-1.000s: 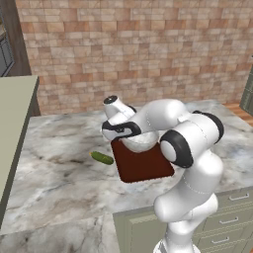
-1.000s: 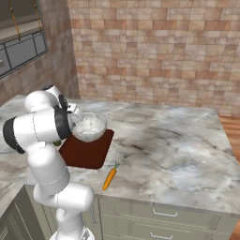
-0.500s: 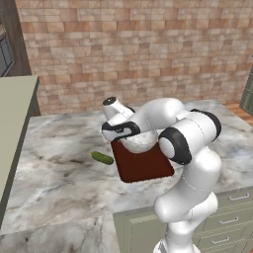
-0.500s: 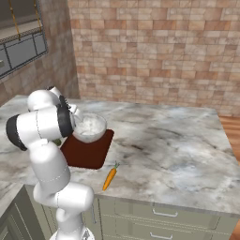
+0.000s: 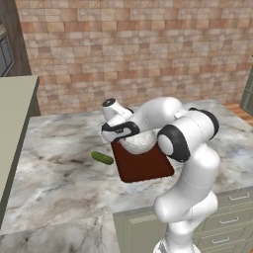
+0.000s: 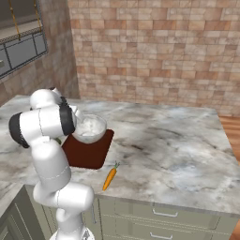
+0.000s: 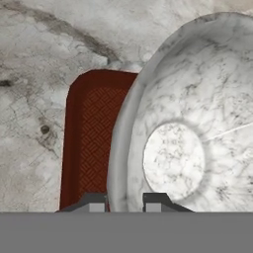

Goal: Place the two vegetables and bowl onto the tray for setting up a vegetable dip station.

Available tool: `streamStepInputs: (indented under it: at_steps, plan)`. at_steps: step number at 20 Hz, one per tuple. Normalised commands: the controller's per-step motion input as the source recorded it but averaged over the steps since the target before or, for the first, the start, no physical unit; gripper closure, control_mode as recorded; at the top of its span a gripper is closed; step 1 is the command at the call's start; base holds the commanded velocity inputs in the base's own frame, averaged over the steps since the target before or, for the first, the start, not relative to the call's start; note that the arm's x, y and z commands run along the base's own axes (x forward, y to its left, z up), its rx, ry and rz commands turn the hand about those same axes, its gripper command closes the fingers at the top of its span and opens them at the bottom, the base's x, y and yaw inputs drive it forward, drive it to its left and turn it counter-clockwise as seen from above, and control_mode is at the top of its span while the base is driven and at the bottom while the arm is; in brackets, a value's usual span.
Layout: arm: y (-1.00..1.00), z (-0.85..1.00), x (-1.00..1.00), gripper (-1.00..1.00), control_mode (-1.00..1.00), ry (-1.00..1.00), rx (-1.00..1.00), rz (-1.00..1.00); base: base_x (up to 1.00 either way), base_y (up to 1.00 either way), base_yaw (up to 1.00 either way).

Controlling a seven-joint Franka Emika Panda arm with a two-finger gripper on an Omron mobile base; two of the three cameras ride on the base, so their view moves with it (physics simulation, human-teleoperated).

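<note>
1. Left base view: a marble tabletop (image 5: 54,168) runs below a brick wall. The tray (image 5: 143,165) lies near the front edge, and the bowl (image 5: 138,141) sits over its far end, largely hidden by the arm. The tool (image 5: 117,132) is at the bowl's left rim. The cucumber (image 5: 102,157) lies on the tabletop just beside the tray's left edge, not on it.
2. Right base view: the bowl (image 6: 89,129) is over the far part of the tray (image 6: 89,152). The carrot (image 6: 109,177) lies on the tabletop (image 6: 173,140) near the tray's right front corner, off it.
3. Hand view: the tool (image 7: 125,200) is closed on the rim of the bowl (image 7: 192,123), one fingertip either side, with the tray (image 7: 86,133) directly below.
4. Judgement: the bowl is at or just above the tray but not yet released; both vegetables remain to be moved.
</note>
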Motion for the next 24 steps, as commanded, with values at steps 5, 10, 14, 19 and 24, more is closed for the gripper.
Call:
streamStepInputs:
  at_steps: [5, 10, 14, 19, 24]
  plan:
    - [0.01, -0.06, 0.08, 1.0, -1.0, 0.0, 0.0, -0.01, 0.0, 0.0, 0.0]
    - [0.01, -0.03, 0.06, 1.0, -1.0, 0.0, 0.0, 0.0, 0.0, 0.0, 0.0]
    - [0.02, -0.06, 0.05, 1.0, -1.0, 0.0, 0.0, 0.0, 0.0, 0.0, 0.0]
    - [0.03, -0.07, 0.02, -1.0, -1.0, 0.01, 0.0, 0.0, 0.0, 0.0, 0.0]
    - [0.02, -0.01, 0.01, -1.0, -1.0, 0.02, 0.0, -0.01, 0.0, 0.0, 0.0]
